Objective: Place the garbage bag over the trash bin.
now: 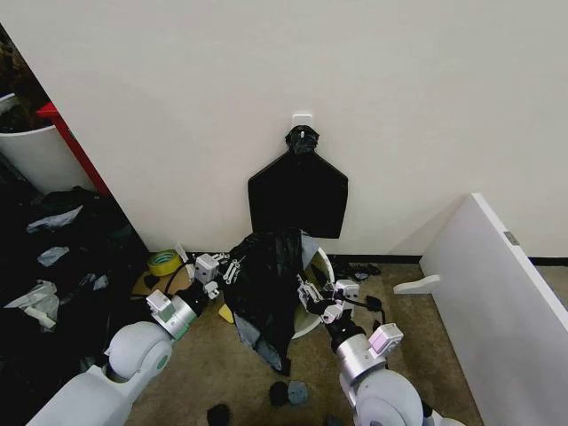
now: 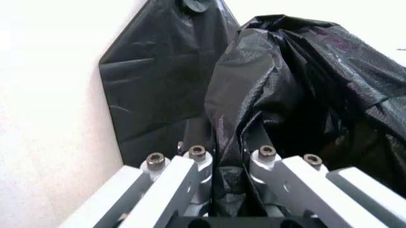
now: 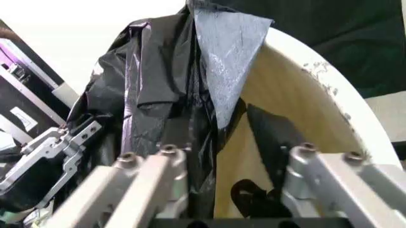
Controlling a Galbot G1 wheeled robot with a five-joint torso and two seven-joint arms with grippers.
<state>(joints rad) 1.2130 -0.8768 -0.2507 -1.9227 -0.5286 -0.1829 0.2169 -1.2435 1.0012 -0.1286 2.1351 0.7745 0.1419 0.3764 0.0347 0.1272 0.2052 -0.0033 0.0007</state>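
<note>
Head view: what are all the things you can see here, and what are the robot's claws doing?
garbage bag: one, glossy black, draped over the bin by the wall.
trash bin: one, cream-white, mostly hidden under the bag.
flat bundle: one, black, hanging on the wall above the bin.
tape roll: one, yellow, floor by the wall.
small lumps: a few, black, floor in front.
board: one, white, leaning at right.
left claw: pinching the bag's left side.
right claw: at the bag and bin rim.
</note>
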